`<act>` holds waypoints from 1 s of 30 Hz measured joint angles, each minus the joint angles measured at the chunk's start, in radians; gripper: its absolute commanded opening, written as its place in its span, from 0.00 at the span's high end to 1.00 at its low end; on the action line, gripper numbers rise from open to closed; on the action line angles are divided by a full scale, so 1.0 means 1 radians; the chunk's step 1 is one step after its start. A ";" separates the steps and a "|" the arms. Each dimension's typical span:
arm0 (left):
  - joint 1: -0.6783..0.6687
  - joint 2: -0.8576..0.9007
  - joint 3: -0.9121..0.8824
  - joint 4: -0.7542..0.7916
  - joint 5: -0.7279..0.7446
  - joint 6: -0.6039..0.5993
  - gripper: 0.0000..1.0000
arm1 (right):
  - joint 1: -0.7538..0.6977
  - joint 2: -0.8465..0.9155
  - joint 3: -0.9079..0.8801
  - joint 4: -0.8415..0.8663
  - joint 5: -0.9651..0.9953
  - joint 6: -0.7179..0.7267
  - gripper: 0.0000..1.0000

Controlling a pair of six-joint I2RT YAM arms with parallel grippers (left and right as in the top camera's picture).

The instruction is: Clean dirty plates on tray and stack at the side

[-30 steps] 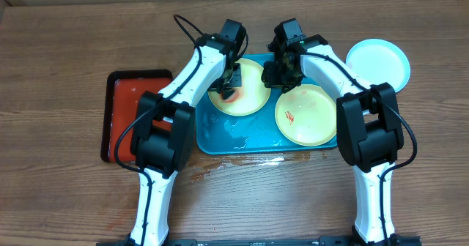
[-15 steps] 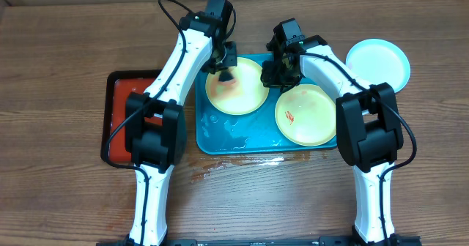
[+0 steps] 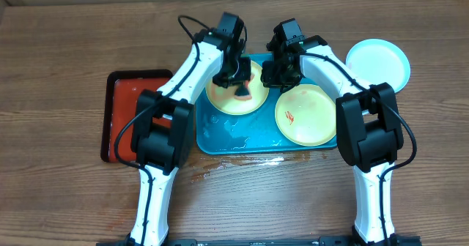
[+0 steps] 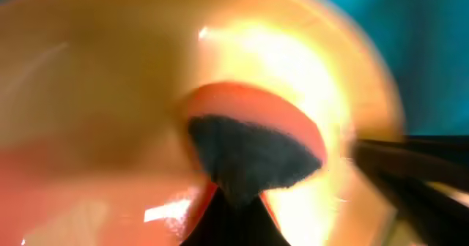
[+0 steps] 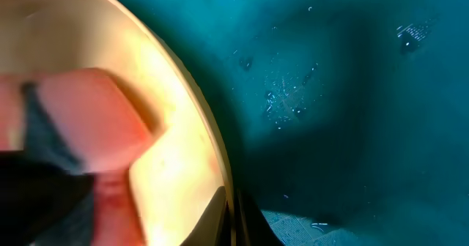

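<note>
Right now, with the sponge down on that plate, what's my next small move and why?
Probably a short wipe of the sponge with the left pincer toward the reddish film on the yellow plate. The sponge sits on the plate, residue shows beside it, and the right pincer appears to pinch the rim, steadying it.

My overhead camera looks straight down from well above, taking in the whole table (image 3: 58, 70) with the tray (image 3: 220, 132) mid-frame. My left wrist camera sits so close over one plate (image 4: 88, 70) that it blurs. My right wrist camera, just as near, looks down at that plate's rim and the tray floor beside it.
</note>
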 measured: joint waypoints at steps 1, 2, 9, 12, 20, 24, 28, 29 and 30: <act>0.000 0.002 -0.018 0.014 -0.010 0.000 0.96 | 0.000 0.000 0.000 0.000 0.000 0.000 0.96; 0.000 0.001 -0.029 0.021 -0.017 0.000 0.96 | 0.000 0.000 -0.001 0.001 0.000 0.000 0.96; -0.011 -0.013 -0.028 -0.060 -0.205 0.000 0.96 | 0.000 0.000 -0.001 0.000 0.000 0.000 0.96; -0.002 -0.014 -0.003 -0.154 -0.339 -0.004 0.96 | 0.000 0.000 -0.001 -0.006 0.000 0.000 0.96; 0.047 -0.018 0.126 -0.251 -0.496 -0.040 0.96 | 0.000 0.000 0.031 -0.103 0.010 -0.031 0.96; 0.109 -0.065 0.141 -0.250 -0.433 -0.057 0.96 | 0.002 0.002 0.076 -0.174 0.075 -0.061 0.96; 0.201 -0.140 0.143 -0.255 -0.301 -0.064 0.96 | 0.026 0.002 0.165 -0.241 0.189 -0.118 0.96; 0.230 -0.161 0.146 -0.267 -0.266 -0.064 0.96 | 0.039 0.001 0.188 -0.251 0.229 -0.133 0.96; 0.256 -0.179 0.150 -0.284 -0.236 -0.065 0.95 | 0.055 -0.001 0.209 -0.263 0.273 -0.146 0.96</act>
